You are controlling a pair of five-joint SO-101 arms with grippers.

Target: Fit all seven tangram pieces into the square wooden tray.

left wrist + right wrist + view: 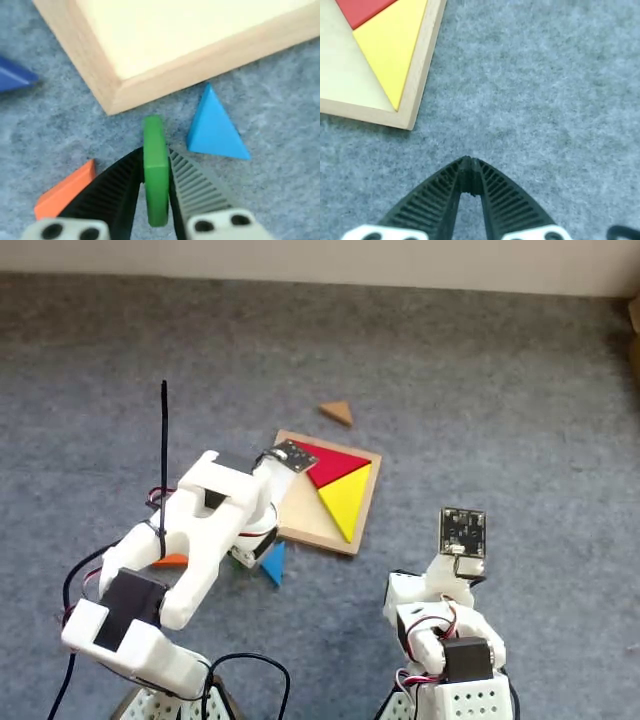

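The tool (469,172), jaws together, hangs over carpet (545,90) near the tray (421,75).

This is looking like a robotics lab or a hobbyist's test bench rather than a lived-in room. Grey, carpet-like felt (480,390) is covering the whole worktop around the square wooden tray (310,522). Two white arms of printed-looking plastic are standing on the near side of the tray. The left arm (190,540) is leaning over its near left corner, and the right arm (445,635) is sitting off to its right on a perforated base (460,702). Thin wires (432,625) are running bare along the joints, and black cables (250,665) are looping loose below the tray. An uncovered circuit board (462,530) is riding on the right arm's wrist, just right of the tray. Beyond the tray, a pale band (300,262) is edging the felt.
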